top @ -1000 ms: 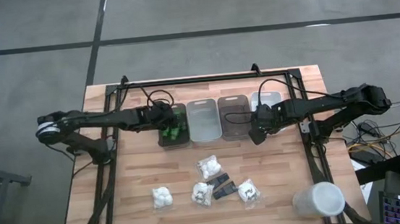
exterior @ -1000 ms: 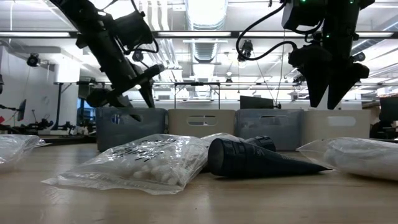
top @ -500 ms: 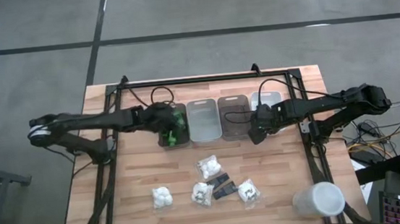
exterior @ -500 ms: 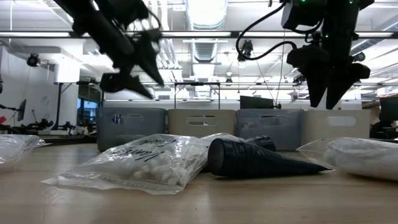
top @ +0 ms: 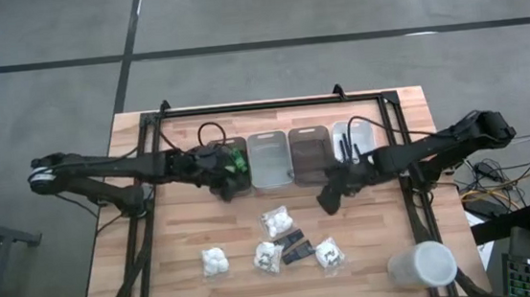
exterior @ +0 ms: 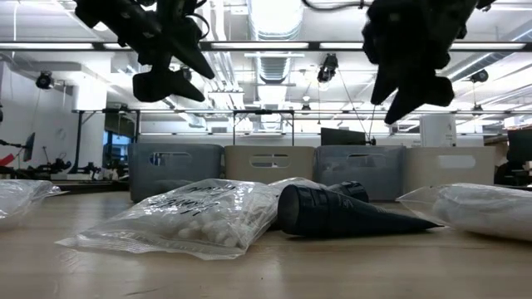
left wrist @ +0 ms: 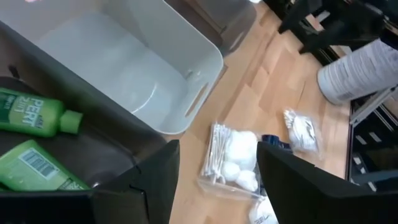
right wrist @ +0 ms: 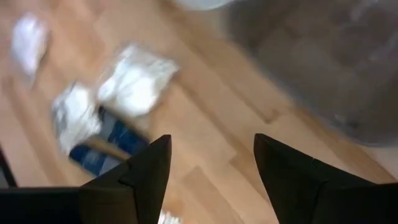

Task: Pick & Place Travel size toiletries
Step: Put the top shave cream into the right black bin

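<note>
Grippers both hang empty with jaws apart: the left gripper point(top: 217, 175) by the dark bin point(top: 233, 185) holding bright green small bottles point(left wrist: 34, 115), the right gripper point(top: 328, 197) angled toward clear packets of white puffs point(top: 276, 222) on the wooden table point(top: 182, 242), likely its next pick.

Bright even ceiling light, soft shadows, right wrist view motion-blurred

arms point(top: 122, 166): dark, slender | black looped cables | fingers point(left wrist: 155, 180): black

green bottles point(left wrist: 34, 146) in dark bin point(left wrist: 118, 155), puff packet point(left wrist: 233, 162) beyond
</note>
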Action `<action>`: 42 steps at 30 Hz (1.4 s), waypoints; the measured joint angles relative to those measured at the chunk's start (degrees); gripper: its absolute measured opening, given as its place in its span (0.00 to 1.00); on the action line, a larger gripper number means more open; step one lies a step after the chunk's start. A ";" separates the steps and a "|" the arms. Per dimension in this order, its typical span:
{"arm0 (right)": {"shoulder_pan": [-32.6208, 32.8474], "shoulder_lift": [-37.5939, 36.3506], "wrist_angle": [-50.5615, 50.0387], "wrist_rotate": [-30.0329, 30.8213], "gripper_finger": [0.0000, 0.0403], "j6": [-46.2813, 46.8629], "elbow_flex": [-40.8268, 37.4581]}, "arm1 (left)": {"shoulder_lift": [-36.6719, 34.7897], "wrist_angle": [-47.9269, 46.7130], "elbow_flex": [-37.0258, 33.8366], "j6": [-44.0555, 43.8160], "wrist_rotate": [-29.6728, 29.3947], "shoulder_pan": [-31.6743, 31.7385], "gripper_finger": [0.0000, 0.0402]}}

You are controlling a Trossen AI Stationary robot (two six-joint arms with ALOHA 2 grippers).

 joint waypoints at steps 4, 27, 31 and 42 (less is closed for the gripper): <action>4.36 3.02 3.78 -0.02 0.56 -9.04 0.00 | 0.08 0.00 0.00 0.02 -0.02 -1.09 0.54; 8.52 24.14 10.84 -14.45 0.46 -19.30 8.81 | 0.13 -3.29 -0.11 2.10 0.13 -4.96 0.54; 8.51 27.63 10.32 -15.60 0.42 -24.61 12.13 | 0.13 -3.32 -0.11 3.81 0.13 -5.04 0.54; 8.71 33.16 -2.41 -15.92 0.26 -38.50 23.19 | 0.13 -4.24 -0.13 5.42 0.15 -5.04 0.54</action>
